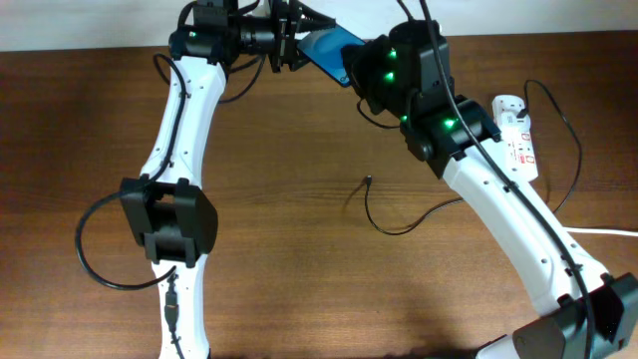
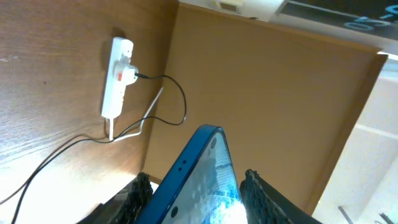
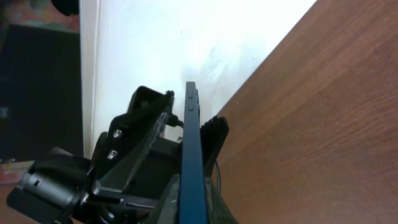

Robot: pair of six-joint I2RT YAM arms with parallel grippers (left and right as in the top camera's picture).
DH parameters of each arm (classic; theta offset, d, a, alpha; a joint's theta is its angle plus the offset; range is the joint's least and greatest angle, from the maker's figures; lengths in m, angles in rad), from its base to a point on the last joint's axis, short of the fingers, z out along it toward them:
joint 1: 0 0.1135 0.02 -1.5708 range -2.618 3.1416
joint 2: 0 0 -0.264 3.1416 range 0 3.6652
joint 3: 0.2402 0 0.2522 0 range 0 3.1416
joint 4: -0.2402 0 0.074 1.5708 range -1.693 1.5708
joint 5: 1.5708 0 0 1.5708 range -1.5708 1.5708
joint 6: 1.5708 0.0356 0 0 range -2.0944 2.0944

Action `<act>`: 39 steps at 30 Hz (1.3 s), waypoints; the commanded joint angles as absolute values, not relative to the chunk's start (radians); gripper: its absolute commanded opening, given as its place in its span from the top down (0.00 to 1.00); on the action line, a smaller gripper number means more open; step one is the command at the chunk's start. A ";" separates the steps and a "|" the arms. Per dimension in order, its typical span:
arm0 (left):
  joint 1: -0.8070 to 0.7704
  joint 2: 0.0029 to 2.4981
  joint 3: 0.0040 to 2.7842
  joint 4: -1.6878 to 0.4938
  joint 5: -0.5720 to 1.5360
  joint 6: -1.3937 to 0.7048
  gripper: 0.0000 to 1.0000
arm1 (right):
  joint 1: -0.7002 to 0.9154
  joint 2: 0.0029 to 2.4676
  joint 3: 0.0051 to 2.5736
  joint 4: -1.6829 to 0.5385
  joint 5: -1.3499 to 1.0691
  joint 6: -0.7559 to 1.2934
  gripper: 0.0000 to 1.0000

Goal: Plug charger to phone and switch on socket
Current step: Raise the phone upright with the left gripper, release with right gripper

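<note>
Overhead view: slim rectangular phone (image 1: 327, 48) w/ bright blue face & darker blue frame, held up off the brown wooden surface (image 1: 279, 249) at its far edge, by the pale wall. Right wrist view has it edge-on: a thin dark-blue strip w/ small side buttons. Left wrist view: glossy face catching light, small holes along the blue rim.

Left claw (image 1: 289, 45) stands approx half open, straddling the phone's upper-left end, w/ ribbed black fingers (image 2: 140, 186) one each side of it. Right wrist view shows a sliver of gap btwn one pad & the phone; can't tell if the other pad touches. Right claw (image 1: 351, 72) is mostly hidden under its own arm from above. It is clamped narrow on the phone's lower-right end, the phone running out of the bottom centre of its camera view.

Phone's long axis runs diagonally in overhead, upper left to lower right, claw to claw.

Long white plastic power strip (image 1: 516, 135) w/ red switch marks lies at the right of the surface. Thin black charger cable (image 1: 399, 230) lies loose mid-surface, its connector tip (image 1: 369, 180) free & well apart from the phone.
</note>
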State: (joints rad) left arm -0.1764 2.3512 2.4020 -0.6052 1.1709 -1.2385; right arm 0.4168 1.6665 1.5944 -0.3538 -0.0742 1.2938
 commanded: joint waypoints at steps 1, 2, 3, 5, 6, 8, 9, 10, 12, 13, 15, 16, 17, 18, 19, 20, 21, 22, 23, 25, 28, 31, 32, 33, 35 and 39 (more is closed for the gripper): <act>-0.175 2.341 2.428 -0.509 1.144 -1.308 0.50 | 0.473 1.691 1.558 -0.431 -0.191 1.266 0.96; -0.176 2.341 2.428 -0.491 1.142 -1.336 0.50 | 0.473 1.691 1.558 -0.431 -0.191 1.274 0.96; -0.176 2.341 2.428 -0.457 1.143 -1.356 0.50 | 0.473 1.692 1.558 -0.431 -0.191 1.277 0.96; -0.176 2.341 2.428 -0.377 1.144 -1.407 0.51 | 0.473 1.692 1.558 -0.431 -0.189 1.277 0.96; -0.180 2.341 2.428 -0.296 1.149 -1.462 0.53 | 0.473 1.692 1.558 -0.430 -0.187 1.277 0.96; -0.192 2.341 2.428 -0.156 1.148 -1.547 0.56 | 0.473 1.694 1.558 -0.430 -0.186 1.278 0.96; -0.196 2.341 2.428 -0.123 1.148 -1.569 0.59 | 0.473 1.696 1.558 -0.430 -0.185 1.285 0.96; -0.202 2.341 2.428 -0.089 1.147 -1.602 0.63 | 0.473 1.703 1.558 -0.430 -0.184 1.293 0.96; -0.209 2.341 2.428 -0.083 1.140 -1.608 0.70 | 0.473 1.711 1.558 -0.430 -0.183 1.296 0.96; -0.210 2.341 2.428 -0.083 1.134 -1.608 0.70 | 0.473 1.712 1.558 -0.426 -0.183 1.300 0.96; -0.210 2.341 2.428 -0.077 1.102 -1.658 0.72 | 0.474 1.714 1.558 -0.407 -0.183 1.300 0.96; -0.210 2.341 2.428 -0.051 1.090 -1.689 0.72 | 0.478 1.715 1.558 -0.402 -0.183 1.300 0.96; -0.210 2.341 2.428 -0.006 1.074 -1.716 0.72 | 0.479 1.715 1.558 -0.400 -0.183 1.300 0.96; -0.215 2.341 2.428 0.075 1.047 -1.760 0.71 | 0.480 1.720 1.558 -0.395 -0.183 1.305 0.96; -0.220 2.341 2.428 0.120 1.034 -1.787 0.70 | 0.480 1.724 1.558 -0.392 -0.183 1.319 0.96; -0.225 2.341 2.428 0.152 1.023 -1.795 0.70 | 0.480 1.728 1.558 -0.383 -0.183 1.327 0.96; -0.237 2.341 2.428 0.189 1.020 -1.796 0.69 | 0.480 1.740 1.558 -0.348 -0.192 1.339 0.96; -0.244 2.341 2.428 0.190 1.024 -1.795 0.69 | 0.480 1.743 1.558 -0.334 -0.199 1.348 0.96; -0.250 2.341 2.428 0.190 1.028 -1.795 0.69 | 0.480 1.748 1.558 -0.322 -0.202 1.348 0.96; -0.256 2.341 2.428 0.190 1.032 -1.795 0.70 | 0.480 1.748 1.558 -0.310 -0.202 1.348 0.96; -0.267 2.341 2.428 0.191 1.036 -1.795 0.70 | 0.480 1.748 1.558 -0.282 -0.202 1.348 0.96; -0.283 2.341 2.428 0.190 1.057 -1.795 0.73 | 0.480 1.748 1.558 -0.257 -0.201 1.347 0.96; -0.289 2.341 2.428 0.190 1.059 -1.795 0.74 | 0.480 1.748 1.558 -0.253 -0.201 1.347 0.96; -0.295 2.341 2.428 0.190 1.067 -1.795 0.75 | 0.480 1.748 1.558 -0.252 -0.201 1.347 0.96; -0.304 2.341 2.428 0.190 1.117 -1.794 0.78 | 0.480 1.748 1.558 -0.253 -0.201 1.343 0.96; -0.305 2.341 2.428 0.190 1.172 -1.794 0.81 | 0.479 1.748 1.558 -0.246 -0.201 1.340 0.96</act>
